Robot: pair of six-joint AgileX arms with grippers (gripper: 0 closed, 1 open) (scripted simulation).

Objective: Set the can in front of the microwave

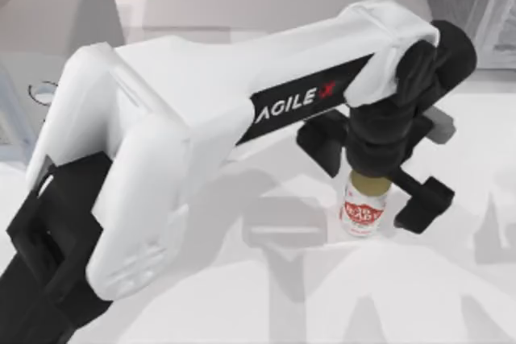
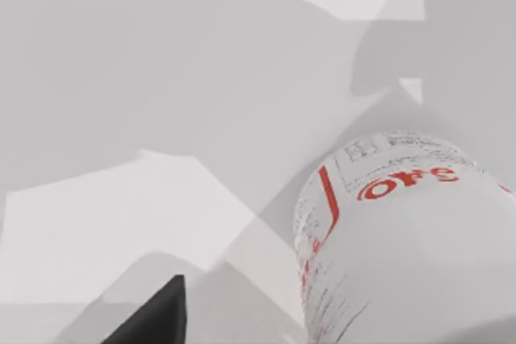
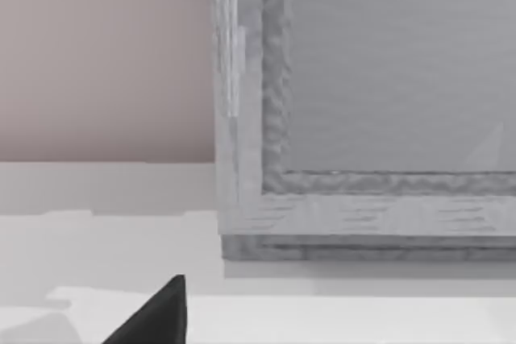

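Left hand (image 1: 379,184) hangs right above the can (image 1: 362,209), fingers spread either side of it, not pinching. Can stands upright on the worktop (image 1: 451,296), well right of the microwave (image 1: 20,110).

Can (image 1: 362,209) upright on table (image 1: 242,296), right of centre, between left gripper (image 1: 375,187) fingers.

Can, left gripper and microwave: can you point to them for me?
can (image 1: 362,213): top view, on its red label.
left gripper (image 1: 372,187): top view, between its black fingers, over the can.
microwave (image 1: 32,18): top view, on its pale grey body.
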